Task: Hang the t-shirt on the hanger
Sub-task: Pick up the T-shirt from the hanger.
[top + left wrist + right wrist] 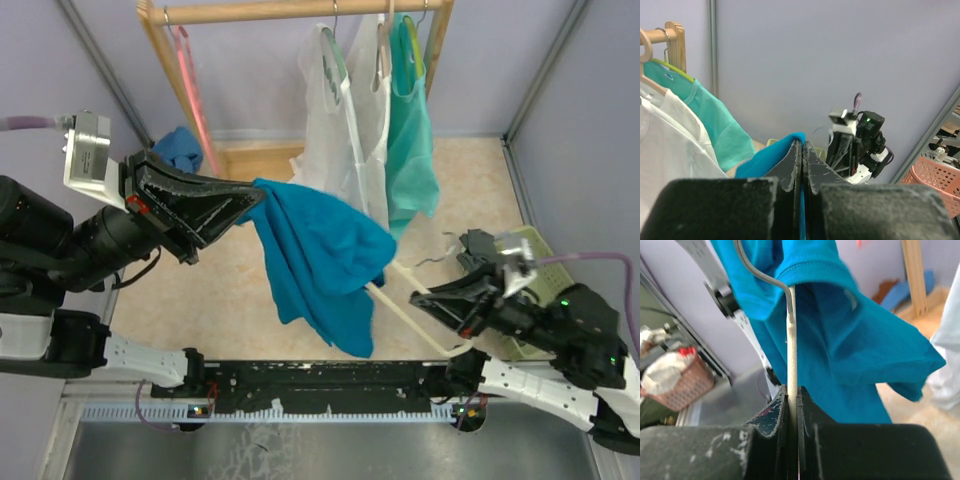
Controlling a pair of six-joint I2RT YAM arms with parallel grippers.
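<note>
The deep teal-blue t-shirt (320, 260) hangs in the air over the middle of the table. My left gripper (255, 195) is shut on its upper left edge. In the left wrist view blue cloth (765, 160) is pinched between the closed jaws of the left gripper (804, 142). The pale cream hanger (405, 312) slants from under the shirt toward the lower right. My right gripper (420, 298) is shut on it. The right wrist view shows the hanger's arm (792, 340) clamped in the right gripper (792, 390), and its silver hook (755, 267) lies against the t-shirt (850, 340).
A wooden clothes rack (165, 50) stands at the back with a white garment (340, 130), a mint-green tank top (410, 140) and a pink hanger (190, 80). A small blue cloth (180, 150) lies at its foot. A pale green basket (535, 255) sits behind the right arm.
</note>
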